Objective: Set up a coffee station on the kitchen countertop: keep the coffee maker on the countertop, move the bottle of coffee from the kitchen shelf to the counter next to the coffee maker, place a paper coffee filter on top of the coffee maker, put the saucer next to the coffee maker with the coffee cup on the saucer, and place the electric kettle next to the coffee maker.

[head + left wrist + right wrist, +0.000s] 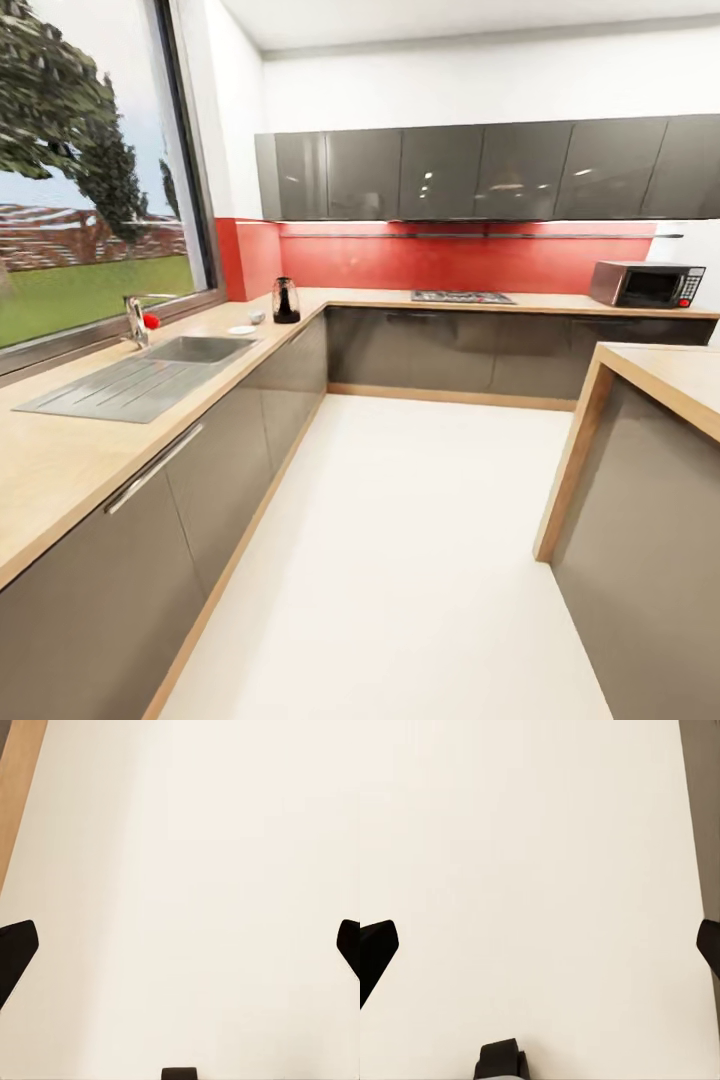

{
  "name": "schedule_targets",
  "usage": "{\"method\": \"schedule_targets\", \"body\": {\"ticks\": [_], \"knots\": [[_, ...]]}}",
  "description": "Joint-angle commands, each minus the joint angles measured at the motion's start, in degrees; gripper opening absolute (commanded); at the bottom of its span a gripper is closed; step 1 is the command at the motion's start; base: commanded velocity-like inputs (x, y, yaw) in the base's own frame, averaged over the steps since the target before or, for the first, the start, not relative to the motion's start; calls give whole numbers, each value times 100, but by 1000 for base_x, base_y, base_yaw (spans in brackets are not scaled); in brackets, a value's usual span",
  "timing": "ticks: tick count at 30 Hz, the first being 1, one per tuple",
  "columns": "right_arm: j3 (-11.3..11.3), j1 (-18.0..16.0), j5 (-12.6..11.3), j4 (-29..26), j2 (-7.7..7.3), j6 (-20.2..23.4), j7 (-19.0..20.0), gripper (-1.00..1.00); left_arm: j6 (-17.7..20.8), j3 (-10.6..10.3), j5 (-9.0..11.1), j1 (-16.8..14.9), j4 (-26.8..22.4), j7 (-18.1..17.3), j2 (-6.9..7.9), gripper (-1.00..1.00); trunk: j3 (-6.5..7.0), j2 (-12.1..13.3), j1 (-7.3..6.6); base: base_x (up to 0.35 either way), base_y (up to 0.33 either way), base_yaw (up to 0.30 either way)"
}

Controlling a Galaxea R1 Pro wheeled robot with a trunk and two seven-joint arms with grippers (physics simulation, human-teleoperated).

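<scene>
The kitchen countertop (70, 455) runs along the window wall and turns at the far corner. Near that corner stands the electric kettle (286, 300), dark with a glassy body. Just in front of it the white coffee cup (257, 317) and the flat white saucer (241, 330) sit apart on the worktop. The thin kitchen shelf (480, 236) hangs under the wall cabinets. The coffee maker, bottle of coffee and paper filter are out of view. My left gripper (180, 952) and right gripper (540, 952) are open over the pale floor, holding nothing.
A steel sink (190, 350) with a tap (135, 320) is set into the worktop at left. A hob (462, 297) and a microwave (647, 284) sit on the back counter. An island counter (660, 385) juts in at right. White floor (400, 520) lies between.
</scene>
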Motion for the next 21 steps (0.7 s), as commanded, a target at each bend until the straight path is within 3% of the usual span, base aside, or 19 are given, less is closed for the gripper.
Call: {"method": "schedule_targets", "body": {"ticks": [1, 12, 21], "knots": [[7, -3, -61, 4, -1, -22, -2, 100, -19, -2, -4, -3, 4, -7, 0, 100, -6, -3, 3, 336, 0, 0], [3, -3, -61, 4, -1, -22, -2, 100, -14, 1, -1, -4, 4, -7, 2, 100, -6, -3, 3, 324, 0, 0], [-6, -3, -61, 4, -1, -22, -5, 100, -11, 7, 5, -4, 4, -7, 0, 100, -6, -3, 3, 66, 0, 0]]}}
